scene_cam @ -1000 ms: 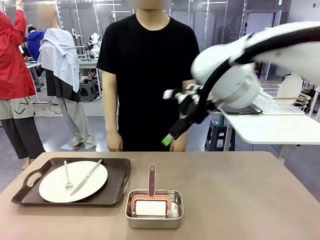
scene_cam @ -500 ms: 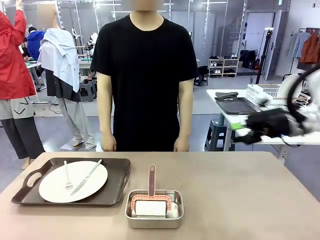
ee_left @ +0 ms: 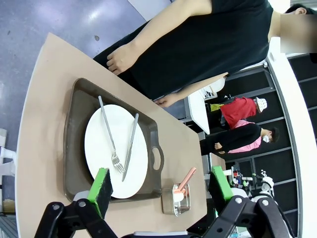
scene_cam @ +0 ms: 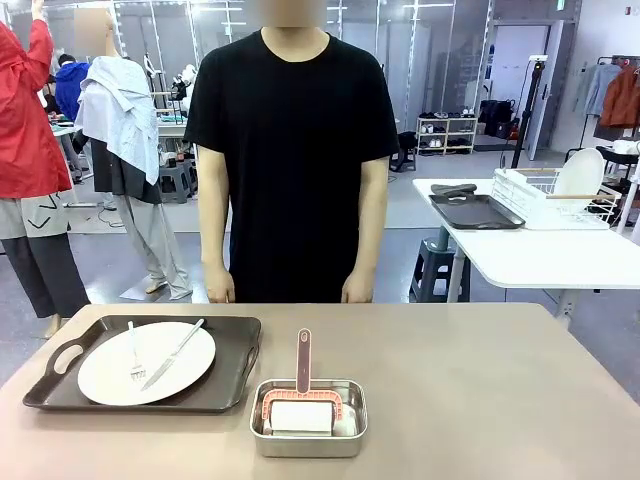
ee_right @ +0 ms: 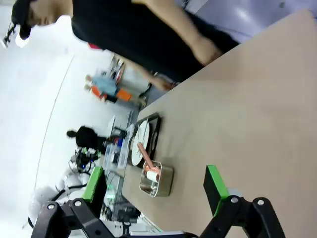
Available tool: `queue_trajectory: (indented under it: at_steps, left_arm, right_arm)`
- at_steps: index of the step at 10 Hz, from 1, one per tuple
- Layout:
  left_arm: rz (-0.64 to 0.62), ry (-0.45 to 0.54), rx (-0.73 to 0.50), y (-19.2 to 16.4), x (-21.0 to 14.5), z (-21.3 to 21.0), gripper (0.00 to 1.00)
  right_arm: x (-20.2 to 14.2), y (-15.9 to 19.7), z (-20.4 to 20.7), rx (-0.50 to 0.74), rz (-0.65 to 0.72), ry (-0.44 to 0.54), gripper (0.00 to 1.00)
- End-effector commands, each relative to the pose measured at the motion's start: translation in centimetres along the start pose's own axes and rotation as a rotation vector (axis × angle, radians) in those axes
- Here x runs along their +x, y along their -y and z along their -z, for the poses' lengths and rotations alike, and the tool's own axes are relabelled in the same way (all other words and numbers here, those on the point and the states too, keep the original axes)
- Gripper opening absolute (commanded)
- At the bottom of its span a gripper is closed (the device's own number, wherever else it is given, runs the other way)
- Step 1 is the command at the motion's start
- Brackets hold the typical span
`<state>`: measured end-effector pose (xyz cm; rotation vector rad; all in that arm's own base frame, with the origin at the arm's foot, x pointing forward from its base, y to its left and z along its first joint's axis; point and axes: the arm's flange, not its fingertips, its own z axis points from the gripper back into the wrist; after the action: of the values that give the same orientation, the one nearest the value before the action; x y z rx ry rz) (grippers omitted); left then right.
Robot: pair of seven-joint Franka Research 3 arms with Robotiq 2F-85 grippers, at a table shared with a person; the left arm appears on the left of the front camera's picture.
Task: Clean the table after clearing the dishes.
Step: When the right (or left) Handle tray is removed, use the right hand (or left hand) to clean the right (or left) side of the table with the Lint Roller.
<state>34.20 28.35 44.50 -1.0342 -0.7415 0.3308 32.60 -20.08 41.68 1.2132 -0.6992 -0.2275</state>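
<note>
My right fingers [ee_right: 214, 182], released and empty, have just swung back clear of the tabletop [scene_cam: 480, 390], while my left fingers [ee_left: 101, 186], equally spread, hover short of the remaining tray [ee_left: 73, 144] and plate [ee_left: 116, 163] with its fork [ee_left: 109, 134] and knife [ee_left: 131, 141], so clearing seems unfinished.

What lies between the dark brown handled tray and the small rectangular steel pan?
Only a narrow strip of bare beige table, clear in the front view.

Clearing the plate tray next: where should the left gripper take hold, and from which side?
Grip the tray by the cut-out handle at its left end, coming down from the robot's left. Its slot likely admits one finger around a thin bar, and the plate, fork and knife lie clear of that end.
</note>
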Motion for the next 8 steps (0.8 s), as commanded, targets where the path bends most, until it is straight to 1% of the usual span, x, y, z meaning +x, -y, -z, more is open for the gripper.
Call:
queue_trajectory:
  at_steps: [1, 2, 3, 4, 5, 6, 8]
  left_arm:
    - [0.002, 0.006, -0.01, 0.0, 0.0, -0.3, 1.0]
    - [0.002, 0.006, -0.01, 0.0, 0.0, -0.3, 1.0]
    - [0.002, 0.006, -0.01, 0.0, 0.0, -0.3, 1.0]
    - [0.002, 0.006, -0.01, 0.0, 0.0, -0.3, 1.0]
    - [0.002, 0.006, -0.01, 0.0, 0.0, -0.3, 1.0]
    - [0.002, 0.006, -0.01, 0.0, 0.0, -0.3, 1.0]
    - [0.002, 0.006, -0.01, 0.0, 0.0, -0.3, 1.0]
  right_arm:
    - [-2.7, -2.5, -4.6, -0.06, 0.04, 0.051, 1.0]
    - [-4.1, -3.0, -7.2, -0.076, 0.058, 0.126, 1.0]
    - [-4.8, -3.5, -8.7, -0.096, 0.058, 0.16, 1.0]
    - [-4.8, -3.9, -9.0, -0.135, 0.07, 0.141, 1.0]
    - [-4.1, -4.0, -7.8, -0.14, 0.031, 0.074, 1.0]
    - [-3.1, -2.7, -10.3, -0.107, 0.037, 0.159, 1.0]
    - [-3.1, -2.7, -10.3, -0.107, 0.037, 0.159, 1.0]
